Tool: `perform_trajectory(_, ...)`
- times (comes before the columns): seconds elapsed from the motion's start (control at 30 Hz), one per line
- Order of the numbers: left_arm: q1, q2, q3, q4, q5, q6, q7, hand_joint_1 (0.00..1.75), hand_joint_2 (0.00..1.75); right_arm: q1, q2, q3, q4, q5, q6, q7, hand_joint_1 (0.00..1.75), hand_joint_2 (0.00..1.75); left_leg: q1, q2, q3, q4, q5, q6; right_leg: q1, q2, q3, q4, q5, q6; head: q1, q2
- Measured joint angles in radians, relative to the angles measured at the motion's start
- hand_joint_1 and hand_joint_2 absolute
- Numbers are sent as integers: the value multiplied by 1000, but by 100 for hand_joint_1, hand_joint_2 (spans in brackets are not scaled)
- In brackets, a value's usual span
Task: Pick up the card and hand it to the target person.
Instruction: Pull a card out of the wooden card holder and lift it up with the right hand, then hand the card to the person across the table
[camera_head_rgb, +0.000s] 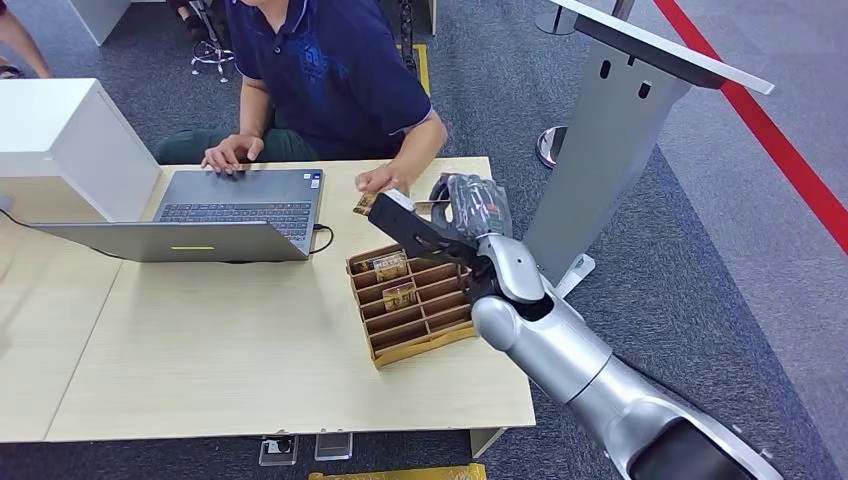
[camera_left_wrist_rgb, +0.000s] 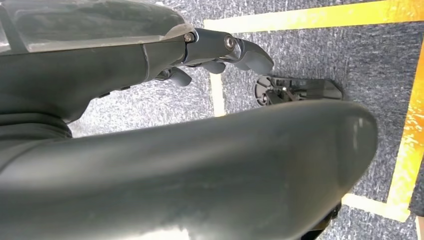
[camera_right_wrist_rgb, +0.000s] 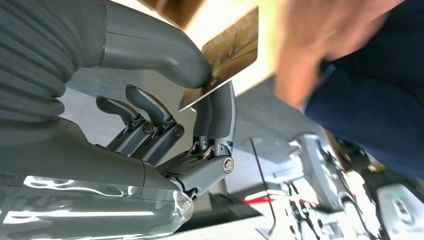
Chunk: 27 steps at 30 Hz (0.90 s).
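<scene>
Card, a thin, flat rectangle with a glossy brown-and-gold printed face, sits pinched between the thick grey thumb and a dark finger of the right hand; in the right wrist view its long axis runs out from the thumb tip toward the person's hand, which is blurred and just beside its far end. In the head view the right hand reaches over the counter toward twelve o'clock, with the card at its tip, meeting the person's hand. Below it stands a brown cardboard organiser divided into narrow slots, several holding similar cards. The counter is pale wood-grain laminate; a grey laptop lies open at ten o'clock, the person's other hand on its keyboard. The left hand hangs over speckled grey carpet, smooth dark fingers curled in around nothing.
</scene>
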Motion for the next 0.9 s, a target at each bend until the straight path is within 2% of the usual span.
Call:
perform_trajectory(0.17,-3,-1,0,0,-1,-2,-1,0,0,-21,-5,-4,-47,-15,-10,0,175,175,0,0,0,0,0,0,0,0,0,0,0,0,1,0)
perform_trajectory(0.3,-7,-3,0,0,-1,-3,-1,0,0,-27,-8,-4,-53,-42,-31,-34,175,175,0,0,0,0,0,0,0,0,0,0,0,0,1,0)
perform_trajectory(0.7,-12,-6,0,0,6,-4,-1,0,0,-35,14,3,37,-14,-136,-130,175,175,0,-1,-1,0,0,0,0,0,0,0,0,0,0,0)
perform_trajectory(0.83,-10,-6,0,0,9,-4,-1,0,0,-35,22,6,80,-11,-139,-141,0,175,0,-1,-1,0,0,0,0,0,0,0,0,0,0,0)
perform_trajectory(0.9,-9,-7,0,0,6,-4,-2,0,0,-36,26,6,97,-10,-142,-149,0,175,0,-1,-1,0,0,0,0,0,0,0,0,0,0,0)
